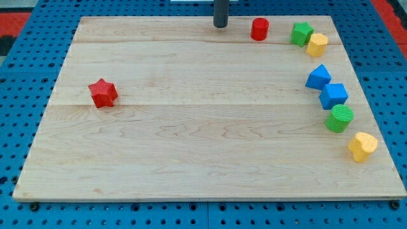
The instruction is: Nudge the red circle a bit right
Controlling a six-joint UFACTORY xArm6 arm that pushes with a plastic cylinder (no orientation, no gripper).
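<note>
Your rig carries no pincer, only the dark rod, so there is no spread or pinch to report. My tip (220, 26) sits at the top centre of the frame, left of the red circle (259, 29) with a clear gap between them. To do this well, bring the tip straight right along the circle's midline, touch its left side, and stop after a short push; the green block (302, 33) and yellow block (317, 45) lie near on its right. The red circle is a short, upright plastic cylinder, standing near the top edge of the pale wooden tabletop (191, 140).
</note>
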